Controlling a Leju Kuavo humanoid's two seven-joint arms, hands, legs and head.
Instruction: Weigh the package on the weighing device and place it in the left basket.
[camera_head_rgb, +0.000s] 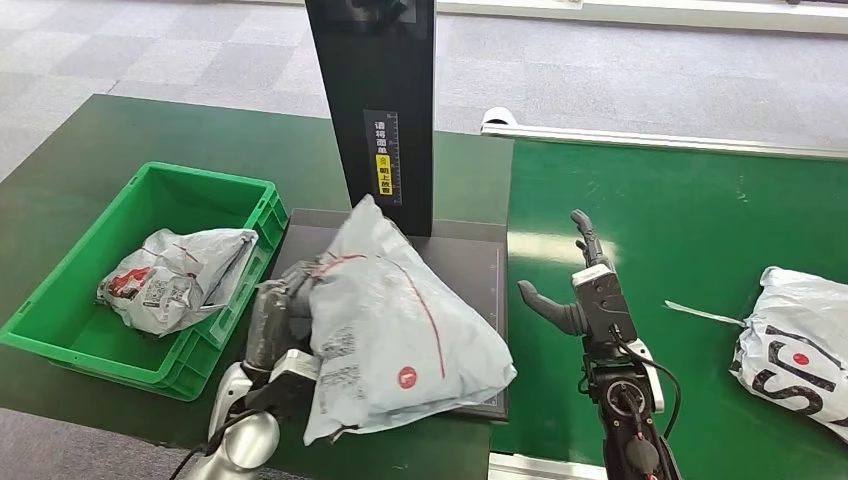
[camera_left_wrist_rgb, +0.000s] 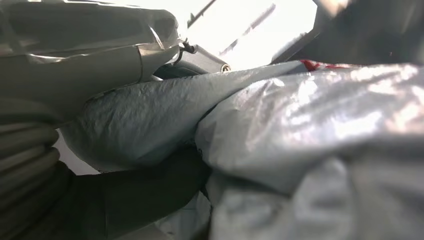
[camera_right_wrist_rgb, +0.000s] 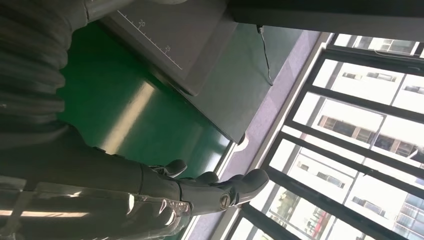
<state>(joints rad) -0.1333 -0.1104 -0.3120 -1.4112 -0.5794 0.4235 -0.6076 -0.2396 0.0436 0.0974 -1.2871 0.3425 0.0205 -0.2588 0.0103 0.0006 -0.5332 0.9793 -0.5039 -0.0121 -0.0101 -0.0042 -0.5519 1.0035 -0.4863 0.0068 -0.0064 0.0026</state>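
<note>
Grey crinkled plastic mailer package (camera_head_rgb: 395, 320) is held above the dark flat scale platform (camera_head_rgb: 470, 262), gripped by the left robot hand (camera_head_rgb: 280, 320). Right robot hand (camera_head_rgb: 585, 285) hovers beside the scale, fingers spread, empty. After weighing, carry it to the green plastic basket (camera_head_rgb: 60, 300) left of the scale.

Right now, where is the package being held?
In the head view the grey package is held above the dark scale plate at centre, gripped by the left hand, just right of the green basket.

Head view looked down and forward over the weighing device (camera_head_rgb: 400, 300); left wrist view sat pressed close against the package (camera_left_wrist_rgb: 310, 135); right wrist view, turned, shared the device's platform (camera_right_wrist_rgb: 170, 45).
</note>
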